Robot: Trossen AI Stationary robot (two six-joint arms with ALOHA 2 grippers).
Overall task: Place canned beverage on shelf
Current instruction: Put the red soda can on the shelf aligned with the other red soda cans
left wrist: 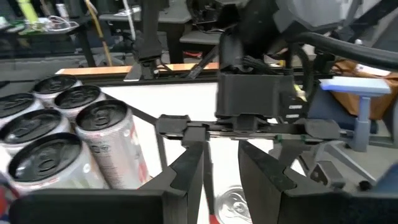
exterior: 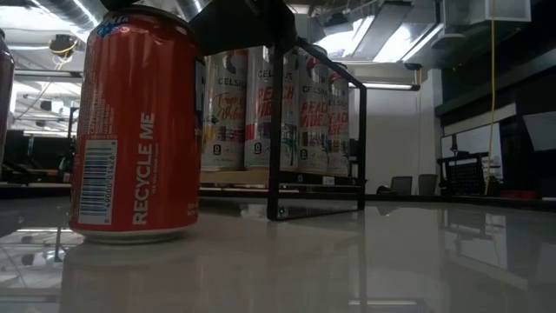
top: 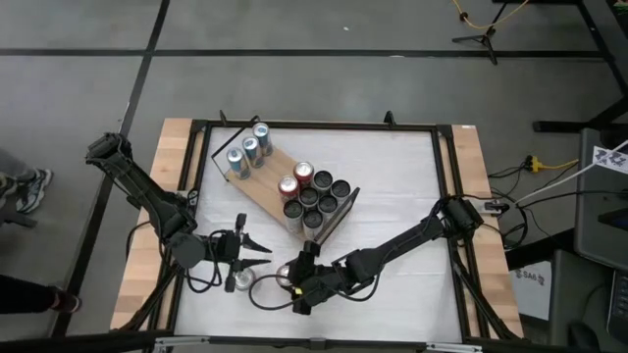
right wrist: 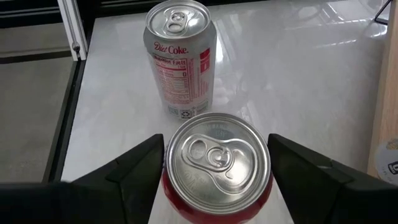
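white tabletop (top: 392,186) glossy, reflective | grey floor (top: 88,88) around

The whole desk (top: 392,196) and both arms are seen from straight overhead in the high view, while the low view is taken at desk height, level across the surface, very close to a red can (exterior: 135,122) with the shelf (exterior: 287,178) behind it. The right wrist view is pointed steeply down onto that same red can (right wrist: 217,162) and a Diet Coke can (right wrist: 180,59). The left wrist view is aimed across the desk, and the shelved cans (left wrist: 62,137) are shared with the high and low views.
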